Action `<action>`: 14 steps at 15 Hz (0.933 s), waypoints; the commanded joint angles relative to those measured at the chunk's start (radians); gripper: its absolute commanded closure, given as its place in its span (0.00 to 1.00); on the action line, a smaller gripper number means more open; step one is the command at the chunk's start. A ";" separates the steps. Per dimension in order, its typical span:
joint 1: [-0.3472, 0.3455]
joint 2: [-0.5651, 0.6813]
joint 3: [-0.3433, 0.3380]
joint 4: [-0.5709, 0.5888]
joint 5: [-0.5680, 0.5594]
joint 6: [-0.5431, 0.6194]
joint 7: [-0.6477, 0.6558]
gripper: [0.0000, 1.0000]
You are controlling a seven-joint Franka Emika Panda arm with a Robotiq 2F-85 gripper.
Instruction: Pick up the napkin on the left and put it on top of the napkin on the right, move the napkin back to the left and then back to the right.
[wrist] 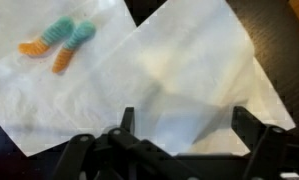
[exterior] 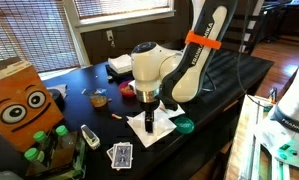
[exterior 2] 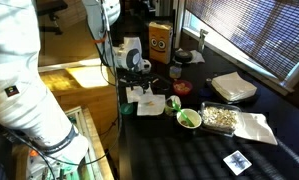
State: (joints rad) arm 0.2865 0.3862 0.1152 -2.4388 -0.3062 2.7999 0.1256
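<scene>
Dark surface, cluttered: beside the napkins sits a green bowl, playing cards near; fingers hang spread apart above, gummy worms on one.

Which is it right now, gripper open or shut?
Open. In the wrist view the gripper has its fingers standing wide apart, and the white napkin shows flat in the gap between them.

White arm bent over, wrist pointing straight down, hand held low, fingers apparently spread apart
</scene>
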 commanded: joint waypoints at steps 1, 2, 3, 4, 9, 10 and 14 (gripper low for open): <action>0.013 0.068 0.001 0.055 0.015 0.014 -0.040 0.00; 0.016 0.079 0.003 0.064 0.016 0.011 -0.046 0.00; 0.015 0.090 0.007 0.072 0.019 0.011 -0.054 0.00; 0.014 0.100 0.010 0.081 0.021 0.010 -0.062 0.00; 0.008 0.110 0.022 0.101 0.029 0.010 -0.100 0.41; 0.008 0.107 0.022 0.101 0.029 0.009 -0.102 0.47; 0.015 0.074 0.013 0.092 0.021 -0.003 -0.097 0.76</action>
State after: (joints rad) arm 0.2948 0.4646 0.1318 -2.3486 -0.3000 2.8005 0.0503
